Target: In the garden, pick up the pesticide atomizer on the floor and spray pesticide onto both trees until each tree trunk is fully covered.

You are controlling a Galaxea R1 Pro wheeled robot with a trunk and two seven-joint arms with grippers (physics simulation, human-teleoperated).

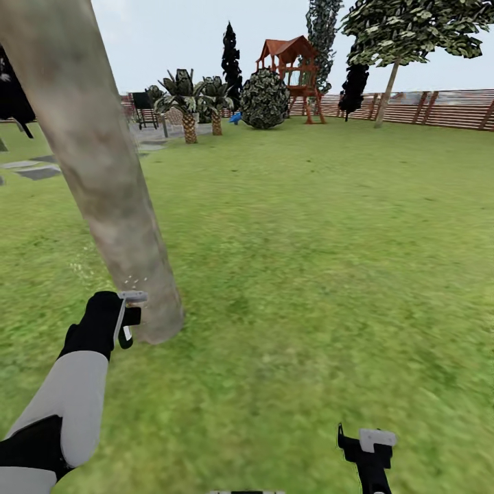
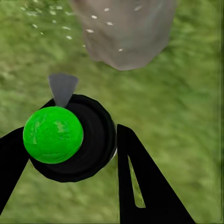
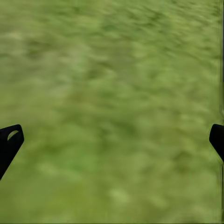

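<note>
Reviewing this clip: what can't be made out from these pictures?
- Tree trunk: its top and leaves are cut off by the head view's upper edge; the far side is hidden, so full coverage can't be judged.
- Pesticide atomizer: its lower body is hidden beneath its own green top in the left wrist view.
- Pesticide: specks too small to count.

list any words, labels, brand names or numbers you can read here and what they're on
None can be read.
The atomizer held by the left gripper: green ball and black body, no label showing.
The tree trunk: bare mottled bark with pale specks, no sign.
The right gripper: plain, unmarked.
The distant playset: too small to tell.
</note>
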